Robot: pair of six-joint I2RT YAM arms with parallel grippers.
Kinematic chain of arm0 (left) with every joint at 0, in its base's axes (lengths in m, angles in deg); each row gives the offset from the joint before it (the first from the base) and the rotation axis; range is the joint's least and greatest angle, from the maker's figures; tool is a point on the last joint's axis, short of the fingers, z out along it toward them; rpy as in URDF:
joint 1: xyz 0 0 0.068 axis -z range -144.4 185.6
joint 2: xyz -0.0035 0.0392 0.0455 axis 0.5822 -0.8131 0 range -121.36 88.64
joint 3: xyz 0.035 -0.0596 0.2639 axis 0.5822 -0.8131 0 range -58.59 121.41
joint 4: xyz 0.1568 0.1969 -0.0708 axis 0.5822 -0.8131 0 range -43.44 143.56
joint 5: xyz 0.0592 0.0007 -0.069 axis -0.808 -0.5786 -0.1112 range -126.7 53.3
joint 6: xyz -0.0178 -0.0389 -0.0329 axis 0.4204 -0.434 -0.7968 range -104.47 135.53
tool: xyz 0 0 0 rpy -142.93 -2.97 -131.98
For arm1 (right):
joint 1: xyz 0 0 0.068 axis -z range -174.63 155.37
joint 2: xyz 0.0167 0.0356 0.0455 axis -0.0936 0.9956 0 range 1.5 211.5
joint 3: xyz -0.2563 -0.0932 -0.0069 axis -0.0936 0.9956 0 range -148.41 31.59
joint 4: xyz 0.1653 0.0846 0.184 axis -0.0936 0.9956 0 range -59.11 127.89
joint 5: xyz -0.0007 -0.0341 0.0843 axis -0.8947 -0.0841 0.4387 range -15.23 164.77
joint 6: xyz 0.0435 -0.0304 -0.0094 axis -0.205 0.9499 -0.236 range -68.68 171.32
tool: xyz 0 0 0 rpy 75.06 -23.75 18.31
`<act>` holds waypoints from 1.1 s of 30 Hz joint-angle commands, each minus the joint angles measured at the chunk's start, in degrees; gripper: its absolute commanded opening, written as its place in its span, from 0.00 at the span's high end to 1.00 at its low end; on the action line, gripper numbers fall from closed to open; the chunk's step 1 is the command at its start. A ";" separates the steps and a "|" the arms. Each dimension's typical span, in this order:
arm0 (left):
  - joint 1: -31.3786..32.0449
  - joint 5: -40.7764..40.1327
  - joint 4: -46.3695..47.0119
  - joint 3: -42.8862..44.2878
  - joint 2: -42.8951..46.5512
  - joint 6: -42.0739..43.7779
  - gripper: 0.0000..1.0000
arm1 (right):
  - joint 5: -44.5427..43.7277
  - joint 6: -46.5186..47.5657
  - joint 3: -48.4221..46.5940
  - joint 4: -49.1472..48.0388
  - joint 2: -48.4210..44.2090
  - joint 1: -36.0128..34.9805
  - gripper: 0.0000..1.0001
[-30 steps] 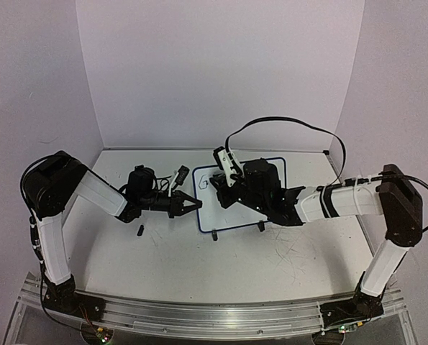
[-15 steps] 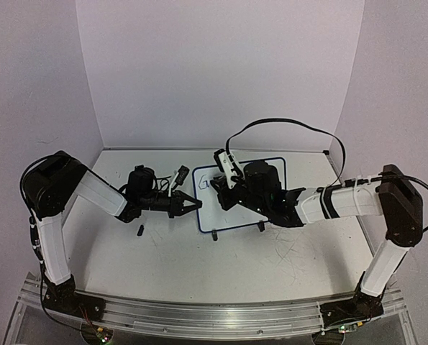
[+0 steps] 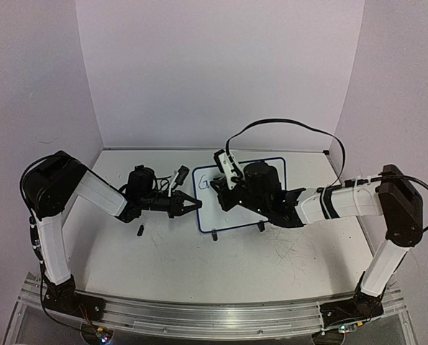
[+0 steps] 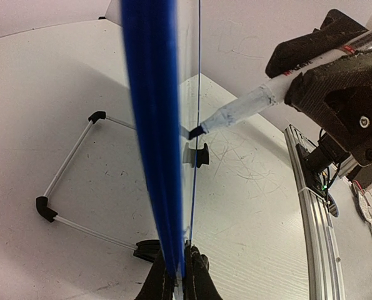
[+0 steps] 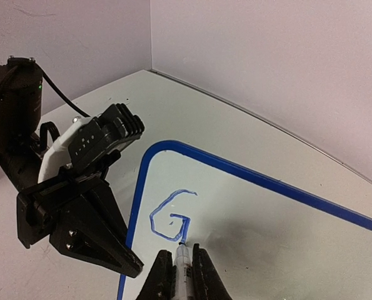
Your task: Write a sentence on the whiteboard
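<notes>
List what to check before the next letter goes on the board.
1. Left end effector clamped on the whiteboard edge: ok.
2. Marker gripped in the right end effector: ok.
3. Marker tip against the board, at the foot of the letter G: ok.
4. Bare board to the right of the G for more writing: ok.
5. Board feet sitting flat on the table: cannot tell.

Open tabletop [image 3: 221, 277] before the whiteboard [image 3: 212, 215], left pincer [image 3: 196, 205] blocking its left edge, small black piece [image 3: 139, 231], perhaps a cap, nearby
</notes>
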 commanded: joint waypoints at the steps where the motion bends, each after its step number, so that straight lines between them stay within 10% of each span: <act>1: 0.16 -2.93 -4.45 0.25 0.83 4.98 1.00 | -0.56 -0.27 -0.46 -0.05 -1.42 -0.11 1.00; 33: 0.19 -2.93 -4.65 0.38 0.82 5.16 1.00 | -0.34 -0.49 -0.13 -2.56 -3.60 1.38 1.00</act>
